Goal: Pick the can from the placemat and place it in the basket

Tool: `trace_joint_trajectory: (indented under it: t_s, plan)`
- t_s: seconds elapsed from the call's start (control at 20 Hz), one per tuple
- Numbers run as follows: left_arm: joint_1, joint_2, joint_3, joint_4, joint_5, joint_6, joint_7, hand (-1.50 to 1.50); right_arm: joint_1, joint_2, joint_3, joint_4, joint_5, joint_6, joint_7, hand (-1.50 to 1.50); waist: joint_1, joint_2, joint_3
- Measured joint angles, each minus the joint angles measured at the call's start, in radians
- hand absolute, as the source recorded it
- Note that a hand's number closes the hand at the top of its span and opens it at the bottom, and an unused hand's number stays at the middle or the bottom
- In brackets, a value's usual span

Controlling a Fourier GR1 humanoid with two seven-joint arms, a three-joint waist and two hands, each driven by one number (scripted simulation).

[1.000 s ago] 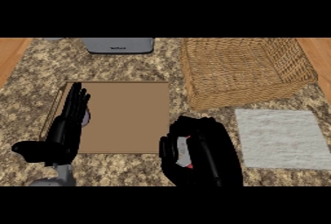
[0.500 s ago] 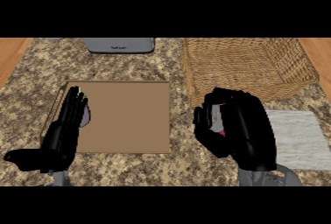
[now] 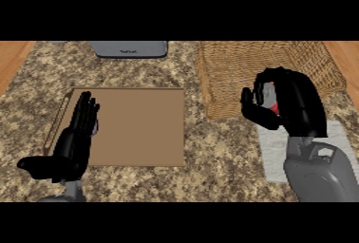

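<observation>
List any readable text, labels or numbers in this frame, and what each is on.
Grey appliance at the counter's far edge: a small light mark on its front face, too blurred to read.
Can in the right hand: red and grey patches show between the fingers, no legible lettering.
Placemat, basket, white cloth: no text.

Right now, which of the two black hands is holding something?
The right hand, raised in front of the basket, its fingers curled round the can. The left hand rests open over the placemat.
</observation>
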Motion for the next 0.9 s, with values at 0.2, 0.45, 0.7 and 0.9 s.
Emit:
trace_joint_trajectory:
  t_s: [0.2, 0.45, 0.7, 0.9]
  plan:
    - [0.003, 0.008, 0.008, -0.011, 0.008, -0.015, 0.010, 0.00, -0.012, -0.033, -0.061, 0.096, -0.004, -0.019, -0.085, 1.50, 0.001, 0.000, 0.000]
    - [-0.005, 0.012, 0.019, -0.025, 0.011, -0.017, 0.033, 0.00, -0.044, -0.068, -0.115, 0.252, -0.004, -0.045, -0.199, 1.50, 0.002, 0.000, 0.000]
    - [-0.019, 0.010, 0.028, -0.002, 0.014, -0.025, 0.028, 0.00, -0.054, -0.084, -0.135, 0.371, 0.019, -0.073, -0.284, 1.50, 0.002, 0.000, 0.000]
    - [-0.018, -0.002, 0.019, -0.006, -0.001, -0.016, 0.023, 0.00, -0.060, -0.075, -0.162, 0.478, 0.014, -0.127, -0.363, 1.50, 0.003, 0.000, 0.000]
